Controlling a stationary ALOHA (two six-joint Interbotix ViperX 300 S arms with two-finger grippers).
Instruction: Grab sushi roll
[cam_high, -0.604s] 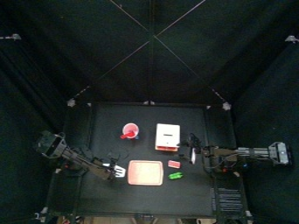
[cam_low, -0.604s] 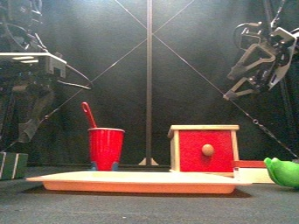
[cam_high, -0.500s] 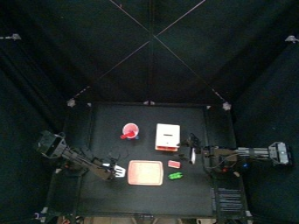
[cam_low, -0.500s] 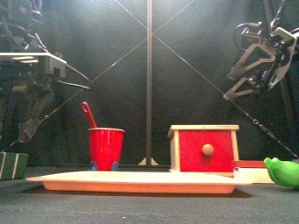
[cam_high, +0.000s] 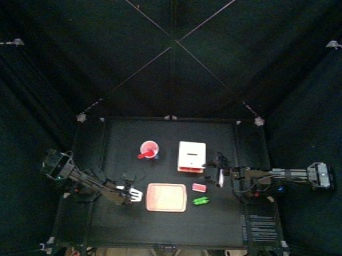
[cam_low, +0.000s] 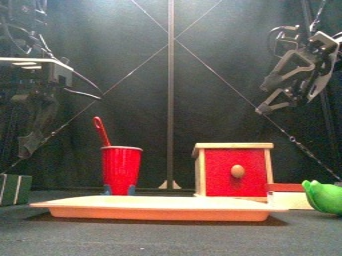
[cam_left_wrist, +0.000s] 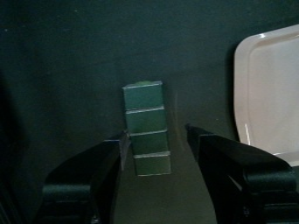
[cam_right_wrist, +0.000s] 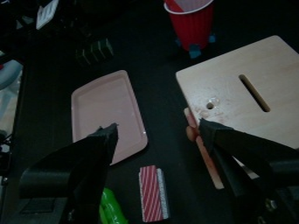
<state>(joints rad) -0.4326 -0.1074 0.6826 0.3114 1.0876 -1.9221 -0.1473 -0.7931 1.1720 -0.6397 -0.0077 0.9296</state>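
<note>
While my left gripper hangs spread around the one green sushi roll near the table's front-left corner, I count one tray, one red cup; right gripper gapes empty.

1. The sushi roll is visible at its lower end between the left gripper's jaws.
2. The tray is cut off by the left wrist picture's edge.
3. The green object is cut off in the front view.
</note>
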